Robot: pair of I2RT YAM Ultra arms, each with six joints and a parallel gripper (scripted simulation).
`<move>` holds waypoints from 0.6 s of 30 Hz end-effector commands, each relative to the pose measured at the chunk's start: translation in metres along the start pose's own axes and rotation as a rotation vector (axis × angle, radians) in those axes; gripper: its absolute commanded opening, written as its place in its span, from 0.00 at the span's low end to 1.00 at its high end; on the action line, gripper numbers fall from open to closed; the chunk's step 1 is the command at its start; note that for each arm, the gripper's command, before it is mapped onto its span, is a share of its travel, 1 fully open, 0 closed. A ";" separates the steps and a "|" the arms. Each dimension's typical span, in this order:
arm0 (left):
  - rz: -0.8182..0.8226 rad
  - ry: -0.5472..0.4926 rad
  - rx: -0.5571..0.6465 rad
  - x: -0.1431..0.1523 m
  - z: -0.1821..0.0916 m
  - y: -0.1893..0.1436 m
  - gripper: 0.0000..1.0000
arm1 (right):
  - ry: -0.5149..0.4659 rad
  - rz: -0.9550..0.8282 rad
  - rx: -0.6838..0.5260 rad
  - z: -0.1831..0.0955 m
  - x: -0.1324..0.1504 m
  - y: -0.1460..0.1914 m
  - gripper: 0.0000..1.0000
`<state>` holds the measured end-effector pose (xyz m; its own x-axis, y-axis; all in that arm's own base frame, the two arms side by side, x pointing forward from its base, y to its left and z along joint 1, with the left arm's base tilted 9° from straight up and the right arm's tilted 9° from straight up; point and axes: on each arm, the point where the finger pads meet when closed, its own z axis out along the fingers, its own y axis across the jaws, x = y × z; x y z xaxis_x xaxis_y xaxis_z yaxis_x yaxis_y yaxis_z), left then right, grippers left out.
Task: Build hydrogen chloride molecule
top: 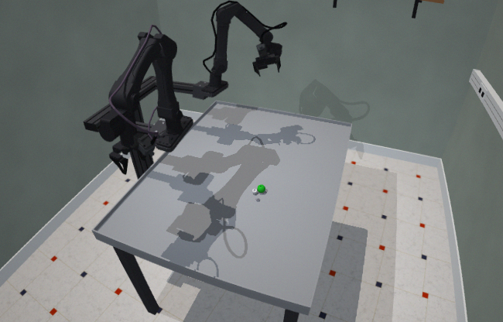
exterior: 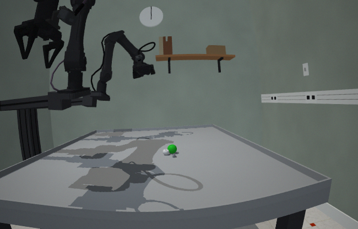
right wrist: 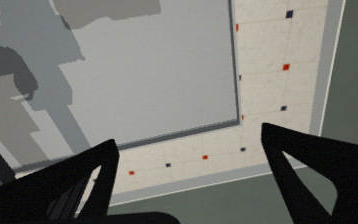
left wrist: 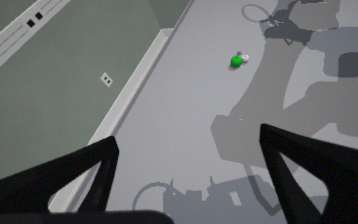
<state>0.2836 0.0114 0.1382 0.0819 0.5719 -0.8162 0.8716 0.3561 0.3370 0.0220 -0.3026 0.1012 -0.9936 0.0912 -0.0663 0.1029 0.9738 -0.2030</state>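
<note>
Left pincer point(top: 268, 73) point(exterior: 144, 76) point(left wrist: 189, 134) and right pincer point(top: 138, 159) point(exterior: 36, 63) point(right wrist: 186, 139), both released; assembly apparently unstarted. Next: descend inside the tabletop point(top: 285, 240) point(exterior: 232, 176) point(left wrist: 180, 90) point(right wrist: 180, 75) edges, grasping green ball point(top: 261, 188) point(exterior: 172, 148) point(left wrist: 236, 61) or peg point(top: 258, 199) point(exterior: 174, 155) point(left wrist: 239, 53).
</note>
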 end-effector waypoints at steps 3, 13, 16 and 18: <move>0.010 -0.002 -0.003 -0.003 0.000 0.002 1.00 | -0.004 0.005 0.018 -0.004 0.000 -0.004 1.00; 0.010 -0.002 -0.003 -0.003 0.000 0.002 1.00 | -0.004 0.005 0.018 -0.004 0.000 -0.004 1.00; 0.010 -0.002 -0.003 -0.003 0.000 0.002 1.00 | -0.004 0.005 0.018 -0.004 0.000 -0.004 1.00; 0.007 -0.014 -0.008 -0.006 -0.001 0.003 1.00 | -0.012 0.006 0.027 -0.008 -0.001 -0.006 1.00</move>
<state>0.2836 0.0114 0.1382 0.0819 0.5719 -0.8162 0.8716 0.3561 0.3370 0.0220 -0.3026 0.1012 -0.9936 0.0912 -0.0663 0.1029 0.9738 -0.2030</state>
